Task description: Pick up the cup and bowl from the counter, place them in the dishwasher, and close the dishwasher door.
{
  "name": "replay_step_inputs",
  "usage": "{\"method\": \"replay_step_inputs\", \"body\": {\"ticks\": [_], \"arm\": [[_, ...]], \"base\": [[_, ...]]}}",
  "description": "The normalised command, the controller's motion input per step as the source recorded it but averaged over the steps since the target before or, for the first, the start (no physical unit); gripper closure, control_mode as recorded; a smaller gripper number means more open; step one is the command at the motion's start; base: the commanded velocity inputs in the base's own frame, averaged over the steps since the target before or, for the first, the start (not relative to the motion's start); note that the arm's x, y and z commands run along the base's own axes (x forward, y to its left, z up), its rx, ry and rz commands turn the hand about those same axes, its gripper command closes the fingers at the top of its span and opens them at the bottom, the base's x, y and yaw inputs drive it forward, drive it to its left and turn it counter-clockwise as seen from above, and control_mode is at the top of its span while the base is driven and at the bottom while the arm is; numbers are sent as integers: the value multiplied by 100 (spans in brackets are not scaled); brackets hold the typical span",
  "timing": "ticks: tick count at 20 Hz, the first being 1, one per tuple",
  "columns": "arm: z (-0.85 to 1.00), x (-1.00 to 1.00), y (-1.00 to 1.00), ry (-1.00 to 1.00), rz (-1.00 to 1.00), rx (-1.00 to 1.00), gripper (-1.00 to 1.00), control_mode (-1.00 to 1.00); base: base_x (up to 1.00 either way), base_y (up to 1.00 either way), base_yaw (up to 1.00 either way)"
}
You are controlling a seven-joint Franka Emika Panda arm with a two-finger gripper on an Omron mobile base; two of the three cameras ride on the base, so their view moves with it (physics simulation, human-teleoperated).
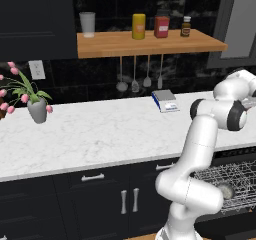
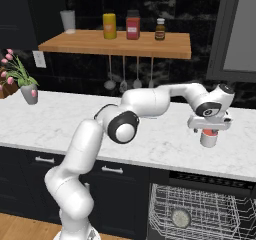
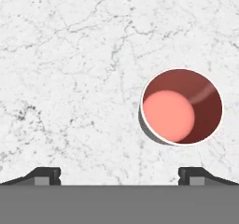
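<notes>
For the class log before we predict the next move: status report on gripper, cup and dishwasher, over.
Gripper open, above the cup, not touching. Cup upright on the counter, red inside. Dishwasher open, rack out. Nothing in the way.

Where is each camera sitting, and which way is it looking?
Left base view: behind the arm on its left, facing the counter and wooden shelf; the white arm rises at lower right.
Right base view: behind the arm on its right, facing the same counter; the arm reaches to the gripper above the cup, with the open dishwasher below.
Hand view: on the hand, looking straight down at the counter; both fingertips stand wide apart at the bottom.
Shared: right base and hand views both show the cup.
</notes>
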Motion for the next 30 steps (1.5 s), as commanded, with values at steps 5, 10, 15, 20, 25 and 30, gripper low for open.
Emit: {"method": "replay_step_inputs", "body": {"ticks": [5, 10, 15, 20, 25, 30], "arm": [[1, 5, 8, 1, 16, -3, -100, -100], [0, 17, 1, 1, 13, -3, -100, -100], [-14, 40, 0, 0, 0, -1, -100, -100], [-24, 42, 0, 0, 0, 0, -100, -100], [-11, 36, -30, 0, 0, 0, -100, -100], [0, 4, -35, 0, 0, 2, -100, -100]], "base": [[0, 0, 0], [0, 0, 0], [0, 0, 0], [0, 0, 0], [0, 0, 0], [0, 0, 0]]}}
